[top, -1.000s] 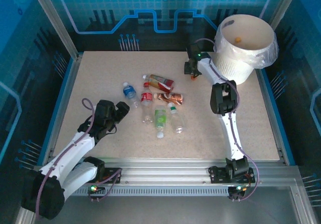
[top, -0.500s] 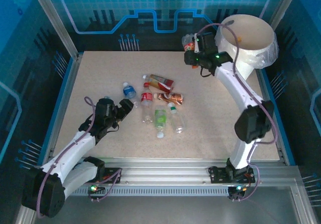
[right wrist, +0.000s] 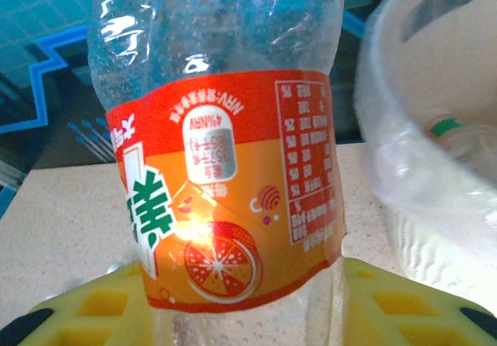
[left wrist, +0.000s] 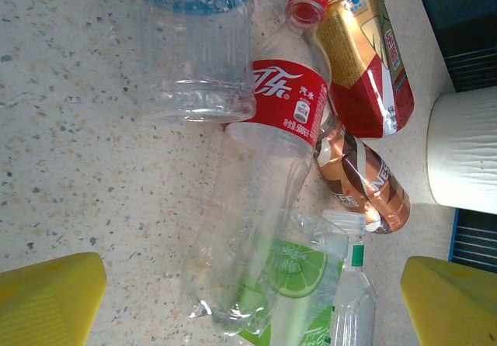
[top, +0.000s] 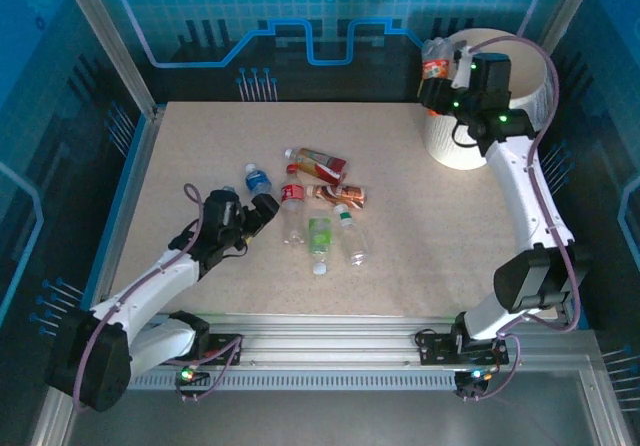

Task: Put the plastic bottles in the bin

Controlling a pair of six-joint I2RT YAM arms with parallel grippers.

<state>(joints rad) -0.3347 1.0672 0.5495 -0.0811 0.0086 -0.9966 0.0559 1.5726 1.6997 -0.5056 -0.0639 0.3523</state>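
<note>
My top view looks down from high behind the near edge over the whole worktop (top: 200, 146). My left wrist view faces down, close on the bottle cluster (left wrist: 279, 98). My right wrist view hugs the orange-labelled bottle (right wrist: 225, 198), facing the bin (right wrist: 435, 245). The top view shares both.

Right pincer (top: 437, 74) high and clamped, arm outstretched; left pincer (top: 264, 209) low, fingers apart.

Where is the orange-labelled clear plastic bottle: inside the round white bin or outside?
Outside: the right hand holds the orange-labelled bottle beside the bin.
</note>
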